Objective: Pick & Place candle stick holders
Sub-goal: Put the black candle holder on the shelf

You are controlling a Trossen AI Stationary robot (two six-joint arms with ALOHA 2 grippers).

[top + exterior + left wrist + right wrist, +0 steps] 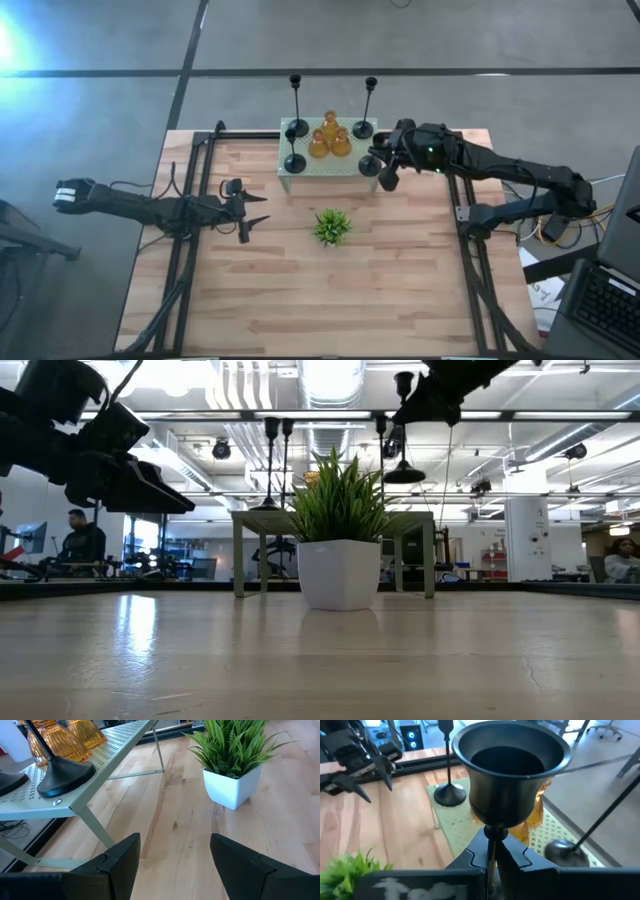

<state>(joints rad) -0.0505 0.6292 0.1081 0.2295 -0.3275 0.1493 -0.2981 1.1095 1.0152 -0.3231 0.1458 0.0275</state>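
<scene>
My right fingers (492,852) pinch the thin stem of a black candle holder (512,767) above the green stand (320,168), while my left fingers (170,865) wait open over the bench (330,290).

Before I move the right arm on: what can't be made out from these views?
- Held black holder: base hidden behind right tool, right wrist view.
- Amber holders: clustered, contact unclear, high view.
- Stand top: edge-on, behind plant, low view.
- Left tool: waits open, holding nothing.
</scene>
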